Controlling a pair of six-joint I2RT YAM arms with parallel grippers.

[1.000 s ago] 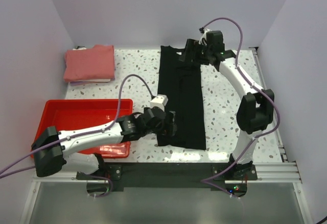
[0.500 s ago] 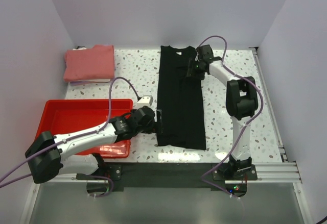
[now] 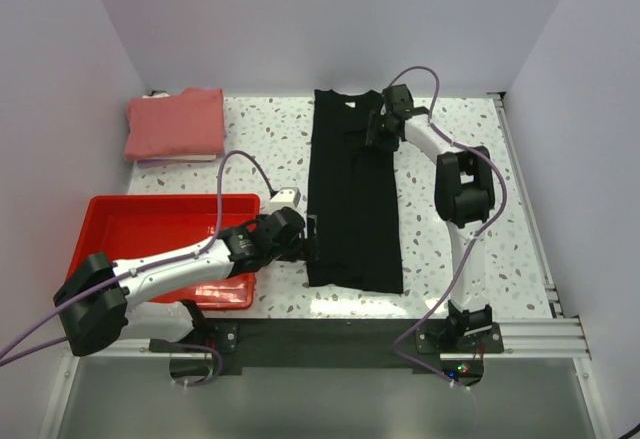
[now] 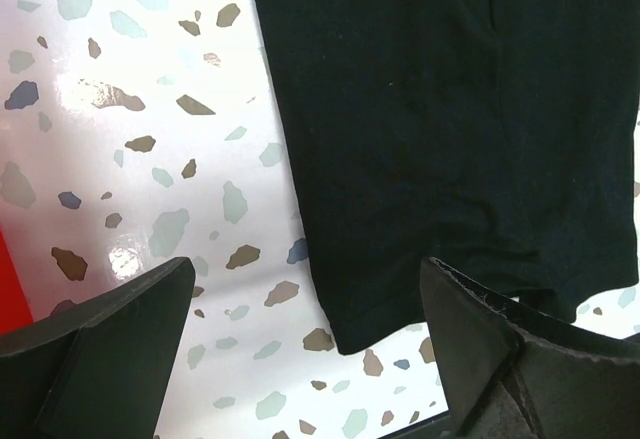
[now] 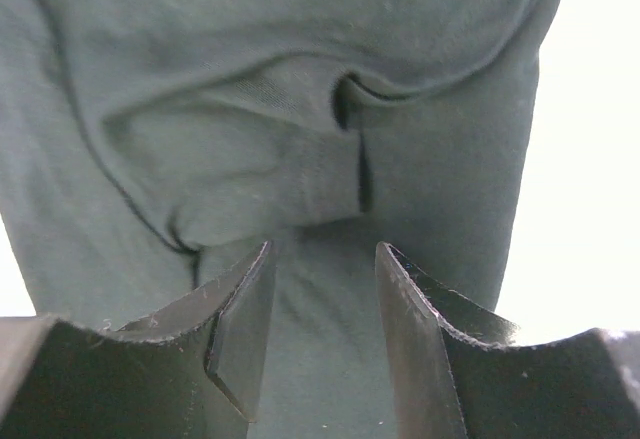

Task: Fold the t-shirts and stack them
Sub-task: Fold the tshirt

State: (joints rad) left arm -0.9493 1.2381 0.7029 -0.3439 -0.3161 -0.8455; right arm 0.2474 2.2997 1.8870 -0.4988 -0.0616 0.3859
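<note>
Jaws of right gripper (image 5: 324, 249) have narrowed onto far end of black cloth t-shirt (image 3: 352, 209); end-to-end fold seems next; left gripper (image 4: 308, 269) gapes wide

Tally, single pass. One black t-shirt (image 3: 352, 199) and one folded stack of t-shirts, salmon-pink on top (image 3: 175, 124). One red tray (image 3: 140, 219). One speckled table (image 3: 270, 139). Two robot arms: left arm (image 3: 170, 269) and right arm (image 3: 460, 184). Two grippers, one per arm: left gripper (image 3: 312, 239) and right gripper (image 3: 375, 134). Two fingers (image 5: 235, 339) on each gripper.
</note>
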